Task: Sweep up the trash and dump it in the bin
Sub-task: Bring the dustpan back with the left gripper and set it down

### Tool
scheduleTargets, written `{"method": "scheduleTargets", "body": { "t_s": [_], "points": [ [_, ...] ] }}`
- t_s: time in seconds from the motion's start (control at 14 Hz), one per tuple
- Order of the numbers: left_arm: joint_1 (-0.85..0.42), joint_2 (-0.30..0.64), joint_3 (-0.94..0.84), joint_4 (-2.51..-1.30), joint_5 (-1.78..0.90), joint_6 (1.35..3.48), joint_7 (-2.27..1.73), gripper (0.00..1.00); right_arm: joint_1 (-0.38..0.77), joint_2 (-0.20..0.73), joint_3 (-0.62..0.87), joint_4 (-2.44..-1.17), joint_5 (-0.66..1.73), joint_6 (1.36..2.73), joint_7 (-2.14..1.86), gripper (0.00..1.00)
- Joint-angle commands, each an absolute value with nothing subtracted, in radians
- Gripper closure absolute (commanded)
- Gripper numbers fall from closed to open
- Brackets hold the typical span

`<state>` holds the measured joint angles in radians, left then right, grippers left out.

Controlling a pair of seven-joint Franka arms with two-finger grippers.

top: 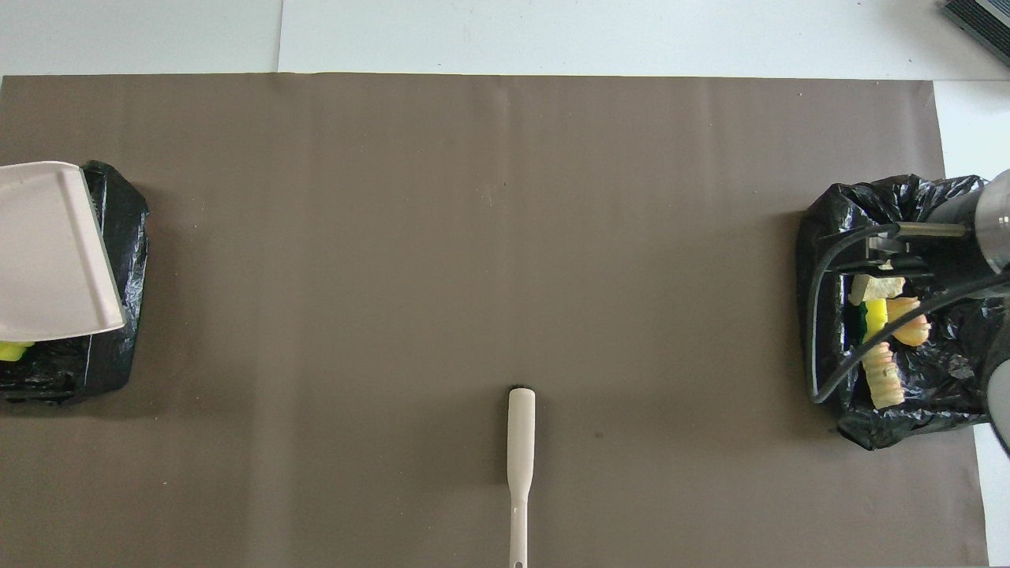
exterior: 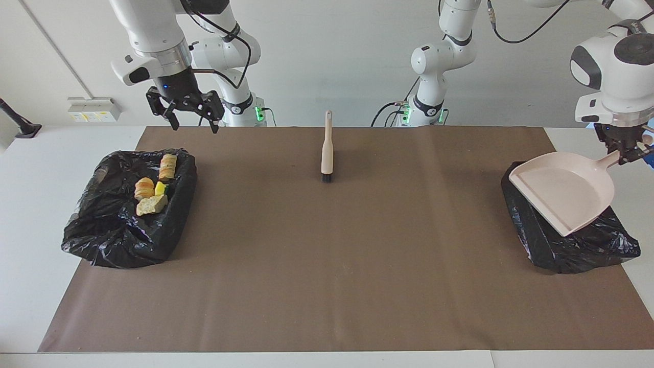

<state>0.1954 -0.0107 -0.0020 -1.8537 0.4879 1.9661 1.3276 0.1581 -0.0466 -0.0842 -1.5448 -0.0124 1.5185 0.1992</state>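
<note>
Over the bin (exterior: 572,240) at the left arm's end of the table, the left gripper (exterior: 627,152) is clamped on the handle of a pale pink dustpan (exterior: 562,191), holding the pan in the air above the black bag that lines that bin. The pan tilts, its open lip pointing toward the middle of the table. From overhead the pan (top: 47,252) covers most of the bin's opening, and only a sliver of yellow trash (top: 12,351) shows in the bag just past the pan's edge nearer the robots; the rest of what lies under the pan is hidden. At the right arm's end of the table stands a second bin (exterior: 127,209) lined with a crumpled black bag, and in it lie four pieces of trash: two tan-brown ridged chunks, a pale beige block and a small yellow piece with green backing, all bunched together against the wall of the bag that faces the table's middle. The right gripper (exterior: 185,108) hangs in the air with its fingers spread apart and nothing between them, above that bin; from overhead it overlaps the bag's opening. A hand brush (exterior: 327,151) with a cream handle and dark bristles lies flat on the brown mat (exterior: 327,266), midway between the two bins and close to the robots' edge, its bristle end pointing away from them.
</note>
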Motion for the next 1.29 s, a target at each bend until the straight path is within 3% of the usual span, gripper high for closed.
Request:
{"method": "scheduleTargets", "body": {
  "t_s": [0.0, 0.43, 0.86, 1.22],
  "points": [
    [0.092, -0.022, 0.012, -1.859, 0.356, 1.898, 1.134, 1.0, 0.135, -0.075, -0.101, -1.54, -0.014, 1.477, 0.156, 0.0],
    [-0.21, 0.082, 0.012, -1.832, 0.192, 1.904, 0.5, 1.0, 0.129, -0.1, -0.112, -1.563, -0.014, 1.463, 0.155, 0.0],
    [-0.497, 0.302, 0.015, -1.626, 0.057, 1.878, -0.01, 1.0, 0.14, -0.094, -0.101, -1.555, -0.006, 1.474, 0.158, 0.0],
    [-0.612, 0.448, 0.014, -1.424, -0.032, 1.841, -0.322, 1.0, 0.118, -0.1, -0.124, -1.562, 0.134, 1.479, 0.159, 0.0]
  ]
}}
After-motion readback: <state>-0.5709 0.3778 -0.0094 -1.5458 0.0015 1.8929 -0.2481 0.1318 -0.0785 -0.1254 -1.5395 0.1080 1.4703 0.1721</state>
